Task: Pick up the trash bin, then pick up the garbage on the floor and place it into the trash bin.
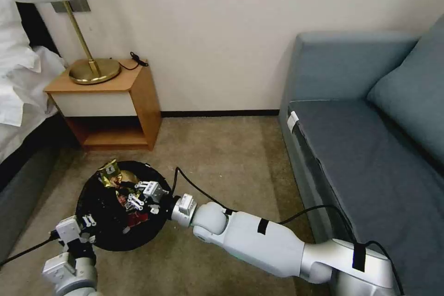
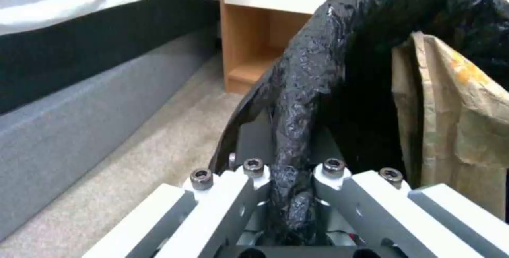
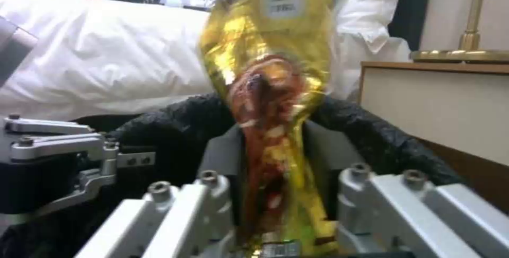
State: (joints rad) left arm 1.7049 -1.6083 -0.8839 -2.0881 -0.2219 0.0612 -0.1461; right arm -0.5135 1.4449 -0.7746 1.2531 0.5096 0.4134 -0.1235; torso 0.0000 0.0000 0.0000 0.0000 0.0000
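Carpet; right hand point(image 3: 276, 194) clamps candy wrapper point(image 3: 270, 103) over trash bin point(image 1: 99, 236).

— Where does the trash bin point(image 1: 108, 236) sit?
— On the carpet point(image 1: 226, 157), near-left, before the nightstand point(image 1: 111, 101).
— And around it?
— Bed point(image 1: 18, 88) far left, sofa point(image 1: 370, 148) right; a lamp point(image 1: 88, 55) on the nightstand.

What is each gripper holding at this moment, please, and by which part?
The left gripper clamps the trash bin by its bag-covered rim; the right gripper pinches the yellow-brown candy wrapper by its lower end, over the bin.
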